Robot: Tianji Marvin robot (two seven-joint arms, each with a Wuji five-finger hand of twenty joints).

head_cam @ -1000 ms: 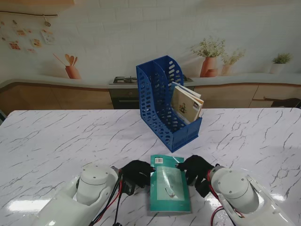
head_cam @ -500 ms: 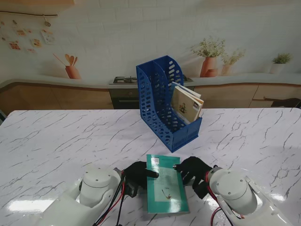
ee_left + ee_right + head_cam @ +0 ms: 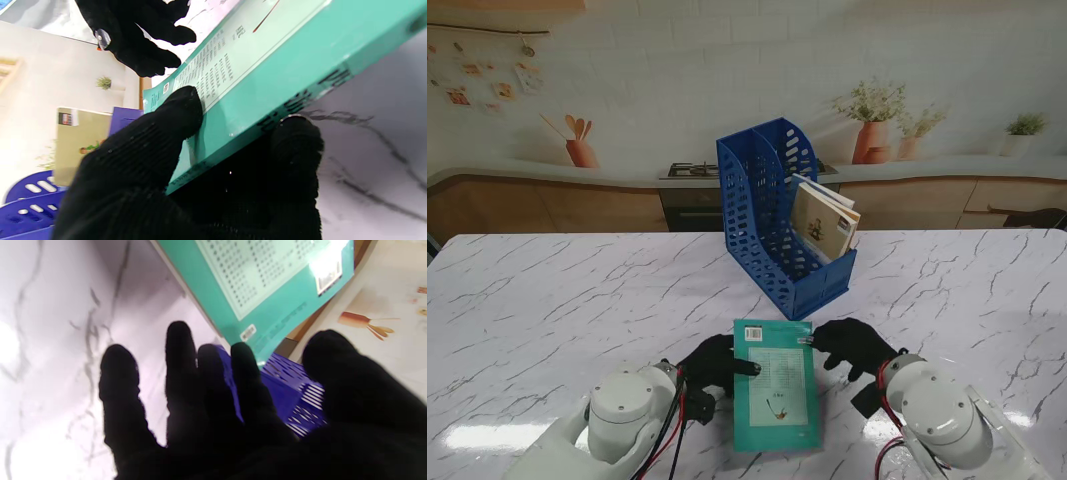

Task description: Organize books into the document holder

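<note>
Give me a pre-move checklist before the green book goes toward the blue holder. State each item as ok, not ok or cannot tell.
1. Left hand grips the green book: ok. The wrist view shows the thumb on the cover and a finger under the spine.
2. Right hand has hold of the book: not ok. Its fingers are spread and off the book.
3. Book lifted off the table: ok at the spine side; the rest, cannot tell.
4. Blue holder standing upright: ok.
5. Free slot in the holder: ok. The left compartment looks empty; books sit in the right one.
6. Path from book to holder free: ok.
</note>
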